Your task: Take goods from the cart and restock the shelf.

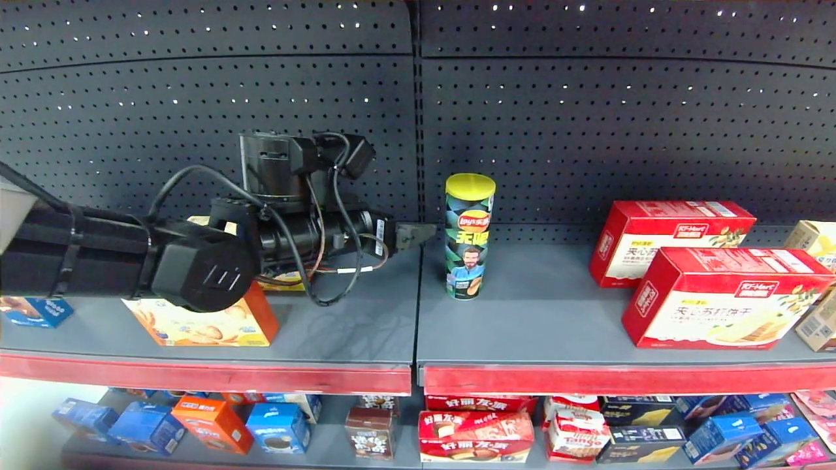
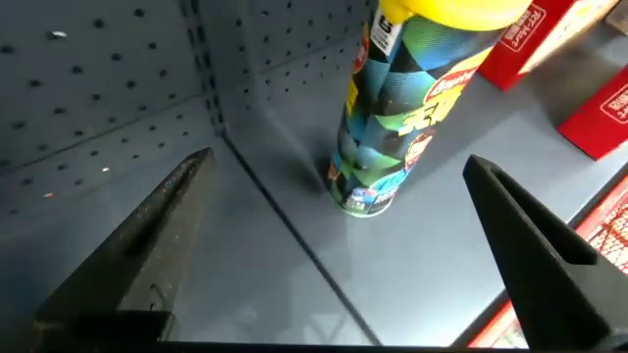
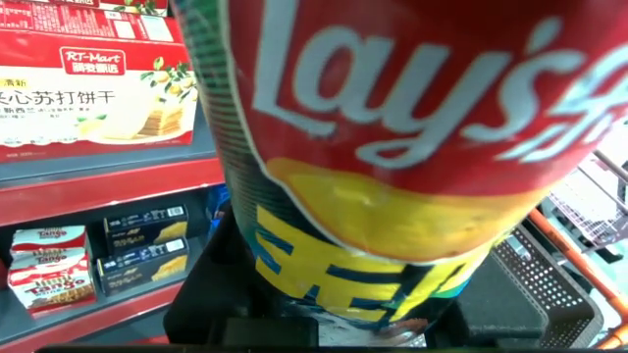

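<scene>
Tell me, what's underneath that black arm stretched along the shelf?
A yellow-orange biscuit box lies on the grey shelf under the left arm. The arm covers the box's rear, so whatever sits behind it is hidden.

You have two chip cans: the standing chip can [image 1: 469, 235] on the upper shelf [image 1: 548, 326], and a second chip can [image 3: 392, 147] close to the right wrist camera. Right of the standing chip can, count two red cracker boxes [image 1: 673, 245] [image 1: 725, 300], then two tan boxes [image 1: 813, 236] [image 1: 818, 326] beyond them. Left of it, one orange biscuit box [image 1: 209, 323] and one blue box [image 1: 36, 312]. Below it, leftward on the lower shelf [image 1: 326, 450], you see three blue cartons [image 1: 85, 414] [image 1: 147, 427] [image 1: 279, 425], one orange carton [image 1: 212, 424] and one brown carton [image 1: 369, 431]; rightward the cartons are too crowded to count.
</scene>
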{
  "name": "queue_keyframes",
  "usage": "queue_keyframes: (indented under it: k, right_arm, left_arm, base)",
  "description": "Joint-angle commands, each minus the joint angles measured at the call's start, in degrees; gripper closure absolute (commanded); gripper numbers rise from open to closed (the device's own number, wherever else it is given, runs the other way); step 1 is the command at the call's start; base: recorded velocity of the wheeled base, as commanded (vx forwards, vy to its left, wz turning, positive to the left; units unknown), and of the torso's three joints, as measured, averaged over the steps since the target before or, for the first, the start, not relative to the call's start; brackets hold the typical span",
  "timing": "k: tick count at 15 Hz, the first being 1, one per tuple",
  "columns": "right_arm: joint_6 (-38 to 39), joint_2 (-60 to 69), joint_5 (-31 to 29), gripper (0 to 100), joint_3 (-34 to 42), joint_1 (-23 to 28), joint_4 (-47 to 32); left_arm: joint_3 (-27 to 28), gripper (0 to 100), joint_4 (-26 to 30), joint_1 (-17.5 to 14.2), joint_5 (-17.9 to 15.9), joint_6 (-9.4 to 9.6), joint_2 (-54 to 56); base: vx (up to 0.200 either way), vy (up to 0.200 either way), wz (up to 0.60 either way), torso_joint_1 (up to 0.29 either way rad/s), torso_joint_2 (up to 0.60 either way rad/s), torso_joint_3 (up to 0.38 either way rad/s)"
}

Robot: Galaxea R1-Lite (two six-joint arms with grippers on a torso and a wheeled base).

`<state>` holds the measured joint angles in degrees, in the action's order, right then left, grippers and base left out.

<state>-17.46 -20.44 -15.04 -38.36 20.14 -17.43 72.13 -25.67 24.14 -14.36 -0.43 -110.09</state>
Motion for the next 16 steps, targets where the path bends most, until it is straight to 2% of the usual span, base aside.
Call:
queue_keyframes:
  k: [1,4,8,9,11,16]
  right_arm:
    - [-0.21,-0.21,0.01,100,-0.31,0.08,0.03]
    - [-0.65,-0.21,-1.48,100,-0.48,-0.1,0.03]
    - [-1.79,-0.03,-1.39,100,-0.92,-0.1,0.03]
    - [-1.79,-0.03,-1.39,100,-0.92,-0.1,0.03]
    - [-1.88,0.93,-1.3,100,-1.27,-0.1,-0.59]
    - [-1.79,1.11,-1.39,100,-2.94,-0.1,-2.25]
  left_arm:
    - [1.52,0,-0.34,0.74,0.03,-0.01,-2.76]
    - [3.01,0,-1.84,2.67,-0.76,-1.33,-4.69]
    - [5.21,0,-3.42,3.72,-0.84,-3.44,-7.24]
    - [5.21,0,-3.42,3.72,-0.84,-3.44,-7.24]
    - [9.43,0,-3.42,4.25,-0.41,-3.44,-10.49]
    - [13.39,0,-3.42,5.66,-0.23,-3.79,-13.83]
  base:
    - [0.0,0.0,0.0,0.0,0.0,0.0]
    - [0.0,0.0,0.0,0.0,0.0,0.0]
    - [0.0,0.0,0.0,0.0,0.0,0.0]
    - [0.0,0.0,0.0,0.0,0.0,0.0]
    - [0.0,0.0,0.0,0.0,0.0,0.0]
    - [0.0,0.0,0.0,0.0,0.0,0.0]
